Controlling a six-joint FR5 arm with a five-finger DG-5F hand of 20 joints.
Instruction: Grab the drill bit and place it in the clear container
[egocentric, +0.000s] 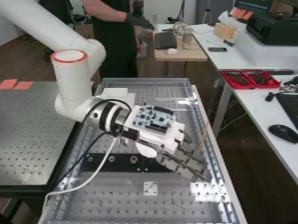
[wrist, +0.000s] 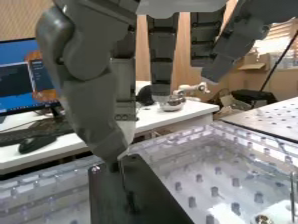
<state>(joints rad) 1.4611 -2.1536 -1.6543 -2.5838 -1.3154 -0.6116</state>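
In the high view the dark grey hand hangs over the right end of the black plate inside the clear container. The wrist view shows the hand with its thumb tip apart from the fingers, at the upper end of the thin drill bit. Below the thumb tip the bit points down over the black plate. Whether its lower end touches the plate I cannot tell. The clear container's ribbed wall runs behind the plate.
A small white square plate lies on the perforated floor near the hand. White blocks stand at the container's far end. Cables loop down from the wrist. To the right, a white table carries red trays and a mouse.
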